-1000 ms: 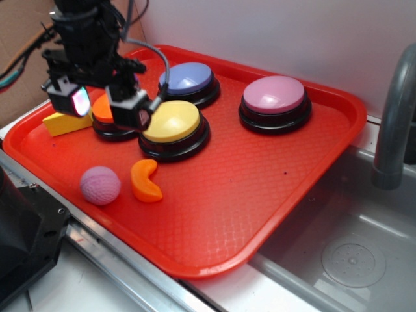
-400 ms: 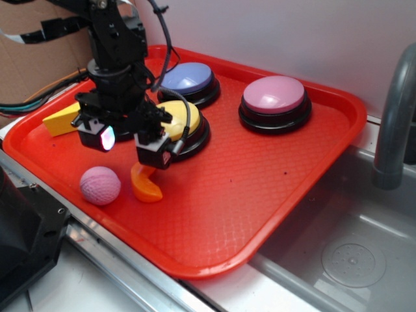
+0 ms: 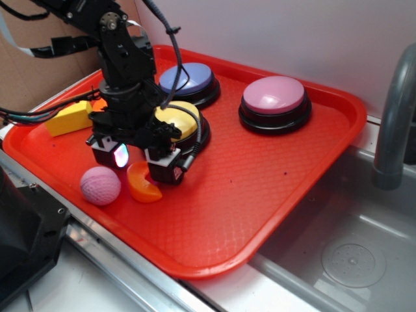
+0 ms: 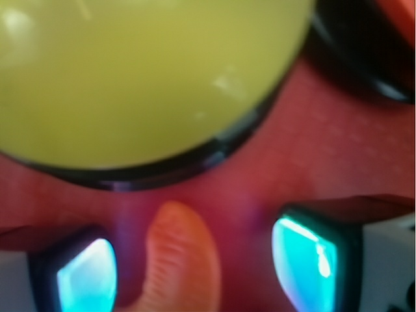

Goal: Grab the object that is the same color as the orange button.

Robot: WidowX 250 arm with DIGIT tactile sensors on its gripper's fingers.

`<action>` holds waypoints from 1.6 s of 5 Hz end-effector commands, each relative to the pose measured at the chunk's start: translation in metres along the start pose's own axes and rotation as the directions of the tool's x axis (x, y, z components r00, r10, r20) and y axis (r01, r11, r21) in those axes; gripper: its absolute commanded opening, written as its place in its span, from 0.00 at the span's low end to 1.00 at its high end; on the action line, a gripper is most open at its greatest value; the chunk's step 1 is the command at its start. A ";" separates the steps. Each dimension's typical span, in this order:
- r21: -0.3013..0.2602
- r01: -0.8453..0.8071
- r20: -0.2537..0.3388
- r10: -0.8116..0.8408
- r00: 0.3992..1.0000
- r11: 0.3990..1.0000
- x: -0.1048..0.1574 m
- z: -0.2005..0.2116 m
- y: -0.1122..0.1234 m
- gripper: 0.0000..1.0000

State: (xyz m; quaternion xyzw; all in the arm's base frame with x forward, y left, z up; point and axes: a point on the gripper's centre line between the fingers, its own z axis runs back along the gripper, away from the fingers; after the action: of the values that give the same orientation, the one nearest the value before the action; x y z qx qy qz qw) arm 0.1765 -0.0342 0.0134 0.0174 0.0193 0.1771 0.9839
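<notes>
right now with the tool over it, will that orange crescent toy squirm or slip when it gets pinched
The orange crescent looks like glossy hard plastic, so it probably stays stiff but may slide on the pads. Its curved sides could make it twist out unless the tool closes across the middle. It looks small and likely light, and lying flat on the tray it should not roll.

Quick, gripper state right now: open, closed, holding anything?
Gripper: open, fingers on either side of the orange crescent, not yet closed on it; holding nothing.
</notes>
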 end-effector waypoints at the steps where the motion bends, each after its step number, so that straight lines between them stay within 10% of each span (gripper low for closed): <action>1: -0.086 -0.031 -0.006 0.030 1.000 0.996 -0.003 -0.005 0.006 1.00; 2: -0.113 -0.019 -0.005 0.018 1.000 0.993 -0.004 -0.005 0.007 1.00; 3: -0.121 -0.023 -0.005 0.023 1.000 0.992 -0.004 -0.006 0.007 0.74; 4: -0.133 -0.028 -0.001 0.028 1.000 0.991 -0.004 -0.005 0.008 0.00; 8: -0.141 -0.113 0.023 0.117 0.993 0.984 0.005 0.026 0.007 0.00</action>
State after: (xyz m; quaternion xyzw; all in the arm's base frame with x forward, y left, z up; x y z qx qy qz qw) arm 0.1729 -0.0268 0.0348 -0.0396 0.0107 0.2392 0.9701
